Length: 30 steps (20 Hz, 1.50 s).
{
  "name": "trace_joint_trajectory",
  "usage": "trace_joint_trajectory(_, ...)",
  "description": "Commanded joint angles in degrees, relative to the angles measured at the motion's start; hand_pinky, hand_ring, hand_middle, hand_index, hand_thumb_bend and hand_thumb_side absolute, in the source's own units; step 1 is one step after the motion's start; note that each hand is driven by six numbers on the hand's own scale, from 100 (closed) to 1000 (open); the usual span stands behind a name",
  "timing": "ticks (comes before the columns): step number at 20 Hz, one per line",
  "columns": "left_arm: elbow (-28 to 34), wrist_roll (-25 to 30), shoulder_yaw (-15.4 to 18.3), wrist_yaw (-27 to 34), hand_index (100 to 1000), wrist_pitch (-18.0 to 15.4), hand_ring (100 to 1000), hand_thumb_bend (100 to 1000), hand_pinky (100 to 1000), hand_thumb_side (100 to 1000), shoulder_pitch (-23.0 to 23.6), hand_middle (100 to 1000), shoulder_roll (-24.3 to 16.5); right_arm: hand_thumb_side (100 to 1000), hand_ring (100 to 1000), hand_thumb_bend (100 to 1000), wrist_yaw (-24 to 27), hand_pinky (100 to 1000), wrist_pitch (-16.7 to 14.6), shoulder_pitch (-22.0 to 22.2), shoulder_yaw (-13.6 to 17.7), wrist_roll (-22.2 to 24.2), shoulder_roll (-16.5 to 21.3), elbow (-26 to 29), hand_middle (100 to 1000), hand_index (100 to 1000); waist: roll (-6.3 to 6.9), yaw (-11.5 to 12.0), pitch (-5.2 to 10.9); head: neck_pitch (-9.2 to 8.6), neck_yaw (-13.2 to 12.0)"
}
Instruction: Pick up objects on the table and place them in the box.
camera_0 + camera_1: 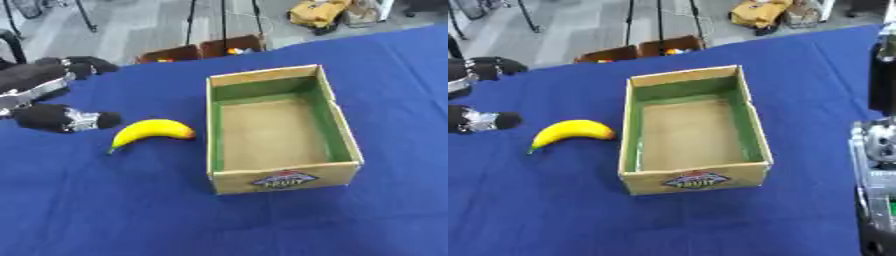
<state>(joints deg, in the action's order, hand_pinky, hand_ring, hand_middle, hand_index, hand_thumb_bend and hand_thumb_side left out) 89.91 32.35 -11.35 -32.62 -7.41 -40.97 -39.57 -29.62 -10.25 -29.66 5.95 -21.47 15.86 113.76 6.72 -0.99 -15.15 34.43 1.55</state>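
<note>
Nothing is in the box (284, 187) yet; I see its brown floor bare. One banana (150, 132) lies on the blue table (131, 210), just beside the box at its 9 o'clock. My left hand (48, 95) waits at 9 o'clock of the banana, near it but apart, fingers and thumb spread, holding nothing. My right hand I see only in part. I judge the whole task is left.

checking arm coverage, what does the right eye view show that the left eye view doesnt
Only the right eye view shows the robot's right arm along its right edge; its hand is partly in frame. Only the left eye view shows most of the left hand, open beside the banana without touching it. Both show the banana on the blue table left of the empty cardboard box.
</note>
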Motion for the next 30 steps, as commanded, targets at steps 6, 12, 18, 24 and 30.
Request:
trace_joint_trajectory(6,-8.69,4.51,-1.93,0.32,1000,0.11,937,522,860,889,-4.89,943,2.08,1000,887,100,0.57,789,-0.02,-0.44,-0.33,0.51,0.45,0.83,713,923,-0.03,-0.36,1.23,-0.23,-0.99)
trace_joint_trajectory(12,-15.76,7.39,-2.85,0.09,1000,0.76,964,504,846,825,-7.31,1000,4.93,1000,884,100,0.69,791,0.04,-0.46,-0.38,0.53,0.28,0.83,707,923,0.04,-0.79,1.24,-0.26,-1.30)
trace_joint_trajectory(18,-20.57,7.75,-2.59,-0.95,1000,1.90,973,284,828,612,-8.63,1000,7.09,1000,881,100,0.84,795,0.09,-0.50,-0.46,0.43,0.20,0.83,702,923,0.26,-1.19,1.07,-0.48,-1.19)
trace_joint_trajectory(24,-24.51,5.94,-1.91,-2.16,1000,2.76,975,254,828,577,-9.55,1000,8.76,1000,877,100,0.96,797,0.10,-0.69,-0.51,0.31,0.23,0.83,696,923,0.48,-1.83,0.75,-1.10,-1.01)
trace_joint_trajectory(30,-27.62,3.38,-1.26,-3.32,1000,2.66,966,204,865,548,-10.22,1000,10.08,1000,874,100,1.11,798,0.14,-0.88,-0.56,0.32,0.28,0.83,691,924,0.66,-2.35,0.33,-1.73,-0.87)
